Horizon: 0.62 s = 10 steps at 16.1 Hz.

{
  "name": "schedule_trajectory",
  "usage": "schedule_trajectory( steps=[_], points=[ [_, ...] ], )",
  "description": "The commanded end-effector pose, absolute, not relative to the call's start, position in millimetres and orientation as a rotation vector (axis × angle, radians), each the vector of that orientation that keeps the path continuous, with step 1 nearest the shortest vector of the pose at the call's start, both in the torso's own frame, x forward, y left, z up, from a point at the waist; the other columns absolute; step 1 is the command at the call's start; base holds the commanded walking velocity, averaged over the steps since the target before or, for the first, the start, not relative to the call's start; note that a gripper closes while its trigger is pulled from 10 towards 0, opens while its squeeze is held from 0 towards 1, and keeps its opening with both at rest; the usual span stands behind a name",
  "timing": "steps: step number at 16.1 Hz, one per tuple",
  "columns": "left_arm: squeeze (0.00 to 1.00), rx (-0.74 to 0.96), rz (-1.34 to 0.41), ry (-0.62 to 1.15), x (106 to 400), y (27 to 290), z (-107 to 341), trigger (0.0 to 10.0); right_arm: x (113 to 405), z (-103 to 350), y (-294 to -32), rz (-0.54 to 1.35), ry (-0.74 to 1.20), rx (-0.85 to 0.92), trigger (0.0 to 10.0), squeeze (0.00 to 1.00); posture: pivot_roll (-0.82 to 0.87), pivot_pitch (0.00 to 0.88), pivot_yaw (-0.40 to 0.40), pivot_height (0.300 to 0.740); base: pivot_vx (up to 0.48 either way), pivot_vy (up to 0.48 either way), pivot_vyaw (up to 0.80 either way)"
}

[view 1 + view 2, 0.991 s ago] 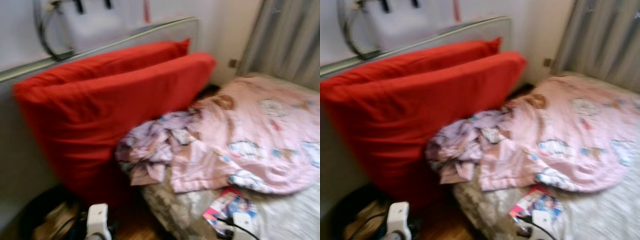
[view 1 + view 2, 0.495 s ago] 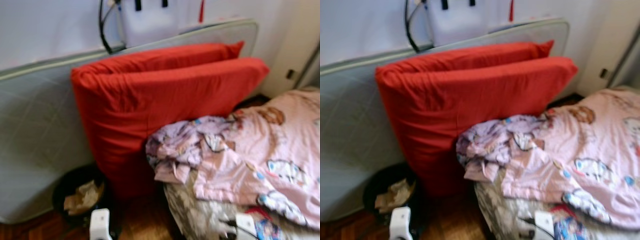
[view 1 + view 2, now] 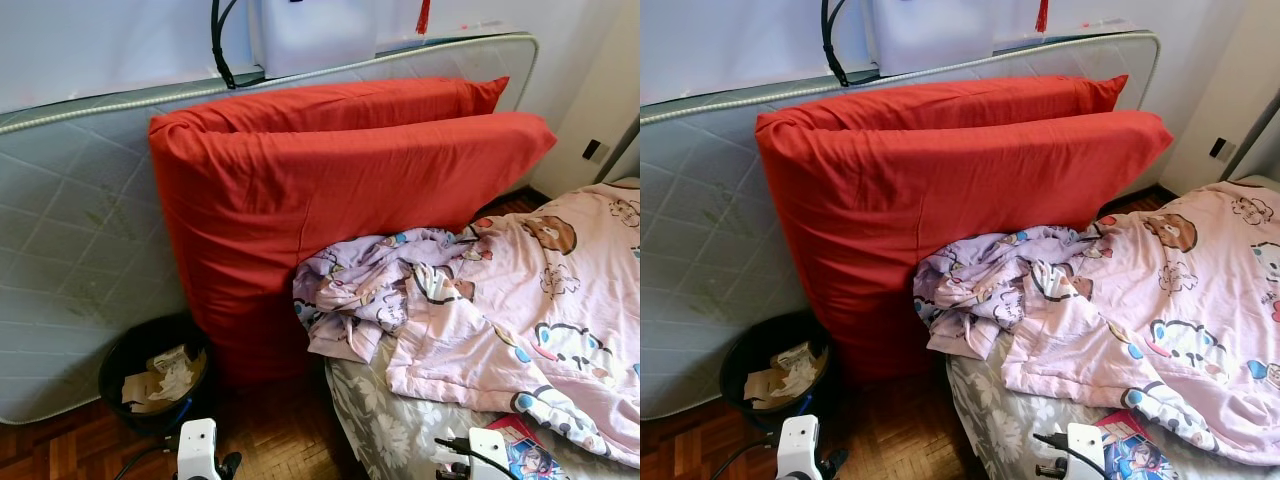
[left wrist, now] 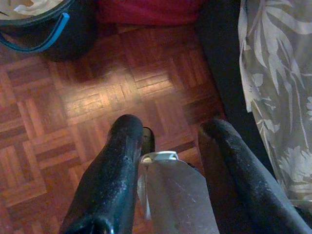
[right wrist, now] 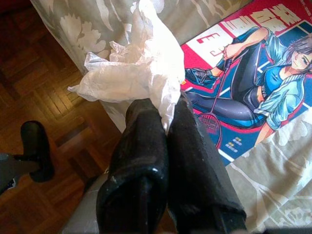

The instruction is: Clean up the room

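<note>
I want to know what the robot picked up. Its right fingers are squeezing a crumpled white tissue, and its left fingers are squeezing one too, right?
Not quite. The right gripper does pinch a crumpled white tissue, as the right wrist view shows. But the left gripper holds nothing: in the left wrist view its fingers stand apart over the wooden floor.
</note>
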State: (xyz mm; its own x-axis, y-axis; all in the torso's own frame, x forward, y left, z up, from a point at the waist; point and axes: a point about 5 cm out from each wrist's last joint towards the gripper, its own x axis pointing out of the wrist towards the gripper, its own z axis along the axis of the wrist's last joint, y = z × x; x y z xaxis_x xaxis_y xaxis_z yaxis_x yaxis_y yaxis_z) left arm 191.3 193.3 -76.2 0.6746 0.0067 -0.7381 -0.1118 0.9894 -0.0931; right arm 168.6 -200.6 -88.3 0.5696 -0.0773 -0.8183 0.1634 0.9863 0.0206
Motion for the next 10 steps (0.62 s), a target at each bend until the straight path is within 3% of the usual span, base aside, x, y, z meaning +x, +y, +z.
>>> schedule_trajectory(
  steps=[1,10],
  points=[
    [0.00,-0.121,0.067,0.848,189.3,195.0,-77.5,10.0,166.1,-89.7,-199.7,-0.147,0.967,0.103,10.0,0.00,-0.01,0.026,-0.026,0.740,0.000,0.341,0.00],
    [0.00,-0.118,0.068,0.846,189.0,195.3,-77.5,10.0,166.6,-89.8,-197.6,-0.139,0.967,0.099,10.0,0.00,0.00,0.013,-0.017,0.740,0.000,0.351,0.00]
  ],
)
